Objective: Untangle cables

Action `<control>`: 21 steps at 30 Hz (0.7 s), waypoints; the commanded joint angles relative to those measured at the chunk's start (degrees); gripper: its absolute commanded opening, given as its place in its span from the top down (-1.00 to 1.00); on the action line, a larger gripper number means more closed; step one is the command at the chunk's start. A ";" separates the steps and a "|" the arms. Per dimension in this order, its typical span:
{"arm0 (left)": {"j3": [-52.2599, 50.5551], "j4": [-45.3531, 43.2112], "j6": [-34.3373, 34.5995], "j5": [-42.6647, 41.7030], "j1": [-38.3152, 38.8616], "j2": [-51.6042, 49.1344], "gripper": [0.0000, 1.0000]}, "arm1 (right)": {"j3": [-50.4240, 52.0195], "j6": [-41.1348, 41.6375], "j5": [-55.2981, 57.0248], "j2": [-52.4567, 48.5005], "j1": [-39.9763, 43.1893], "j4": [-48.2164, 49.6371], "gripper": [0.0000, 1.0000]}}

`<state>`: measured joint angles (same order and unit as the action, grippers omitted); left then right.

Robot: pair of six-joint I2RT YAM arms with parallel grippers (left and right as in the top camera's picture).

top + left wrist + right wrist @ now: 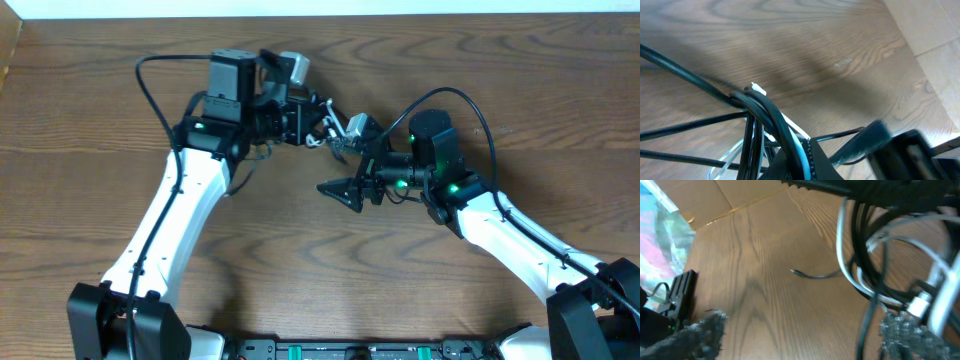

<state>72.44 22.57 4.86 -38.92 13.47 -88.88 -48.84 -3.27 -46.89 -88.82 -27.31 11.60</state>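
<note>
Left tool, upper centre of the overhead view, clenched on the cables: thin glossy black strands bunched with a pale white one, held above the wood-grain tabletop. Right tool just below the bundle, jaws spread wide, gripping nothing. Loops hang beside one of its rough-textured fingers, near a silvery plug end.

**Two white-and-black robot arms, overhead and wrist views.**
The left arm and the right arm each have glossy white links between black joints and a black base. A thick black wire arcs from each wrist housing. Small green lamps glow on the black sections. The right gripper bears rough grey finger pads.
</note>
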 commanded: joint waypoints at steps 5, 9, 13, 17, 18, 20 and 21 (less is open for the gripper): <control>0.09 -3.45 4.90 -1.16 2.36 -0.17 0.85 | -0.17 -0.68 3.52 -1.86 -0.59 -1.55 0.28; 0.09 -3.43 4.90 -1.16 2.36 -0.17 0.85 | -0.17 -0.68 3.91 -1.86 -0.52 -1.55 0.97; 0.09 -3.39 4.87 0.15 2.36 -0.17 0.85 | -0.17 -0.63 3.52 -1.86 -0.52 -1.22 0.98; 0.09 -2.08 4.90 10.12 2.34 -0.17 0.85 | -0.17 -0.63 -6.88 -1.84 -0.28 5.07 0.98; 0.09 -1.77 4.90 11.37 2.34 -0.17 0.85 | -0.17 -0.63 -10.23 -1.84 -0.09 7.32 0.98; 0.09 -0.96 4.90 13.44 2.34 -0.17 0.85 | -0.17 -0.39 -17.25 -1.84 0.44 12.46 0.98; 0.09 -0.48 4.90 14.43 2.34 -0.17 0.85 | -0.17 0.85 -20.96 -1.84 0.85 15.93 0.98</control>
<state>72.44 21.26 9.23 -30.85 15.70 -88.88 -48.66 -3.46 -53.21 -90.50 -27.22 22.17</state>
